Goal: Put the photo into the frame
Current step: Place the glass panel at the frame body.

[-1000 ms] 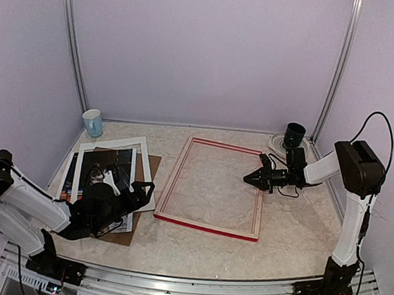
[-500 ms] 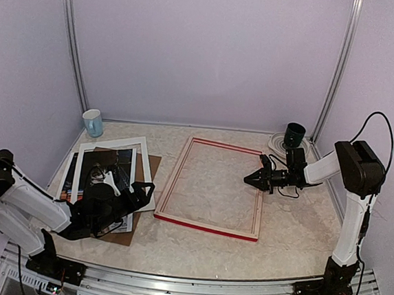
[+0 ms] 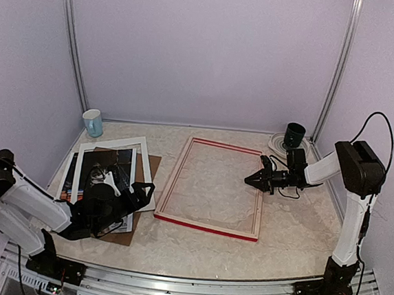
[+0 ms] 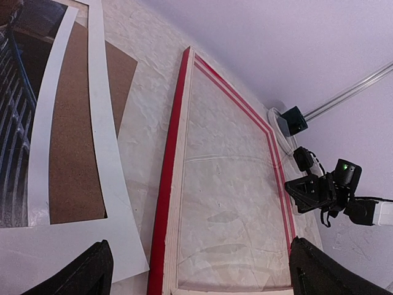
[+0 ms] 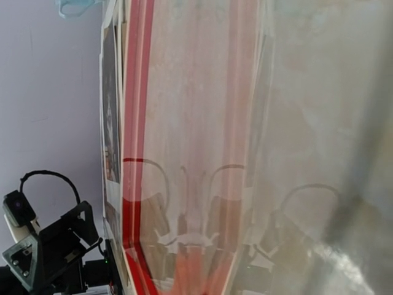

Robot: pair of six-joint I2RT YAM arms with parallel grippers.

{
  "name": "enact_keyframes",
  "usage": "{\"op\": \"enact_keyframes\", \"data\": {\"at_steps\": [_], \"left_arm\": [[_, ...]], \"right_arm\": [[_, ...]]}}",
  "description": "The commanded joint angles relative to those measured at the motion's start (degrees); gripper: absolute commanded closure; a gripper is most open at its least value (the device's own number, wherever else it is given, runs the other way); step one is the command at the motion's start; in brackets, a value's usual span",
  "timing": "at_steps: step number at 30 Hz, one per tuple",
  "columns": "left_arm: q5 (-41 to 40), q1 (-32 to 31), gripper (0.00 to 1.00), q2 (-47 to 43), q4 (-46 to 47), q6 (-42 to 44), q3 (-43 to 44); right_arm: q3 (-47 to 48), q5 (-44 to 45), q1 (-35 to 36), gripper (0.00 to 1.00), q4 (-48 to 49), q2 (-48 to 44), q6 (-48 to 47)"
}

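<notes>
The red frame (image 3: 205, 225) lies flat mid-table with its pale wood back up, and also shows in the left wrist view (image 4: 167, 184). The photo (image 3: 109, 167) lies at the left under a white mat (image 3: 144, 163), on a brown backing board (image 3: 152, 168). My left gripper (image 3: 132, 191) hovers open over the mat's near right corner, nothing between its fingers (image 4: 206, 270). My right gripper (image 3: 248, 181) is shut at the frame's right rail. A clear glossy sheet (image 5: 202, 123) fills its own view, and I cannot tell whether it is pinched.
A pale blue cup (image 3: 93, 122) stands at the back left. A dark green cup (image 3: 295, 135) stands on a white plate (image 3: 278, 141) at the back right. Walls close in the table on three sides.
</notes>
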Motion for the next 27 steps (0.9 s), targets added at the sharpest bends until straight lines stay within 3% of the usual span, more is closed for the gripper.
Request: {"op": "enact_keyframes", "data": {"at_steps": [1,27], "left_arm": [[0.31,-0.32,0.01,0.60,0.78,0.24,0.90],[0.45,-0.45,0.01,1.39,1.25,-0.21,0.73]], "right_arm": [[-0.87,0.39,-0.88,0.97,-0.42,-2.53,-0.64],[-1.37,1.31,-0.88,0.97,-1.15,-3.31,-1.20]]}}
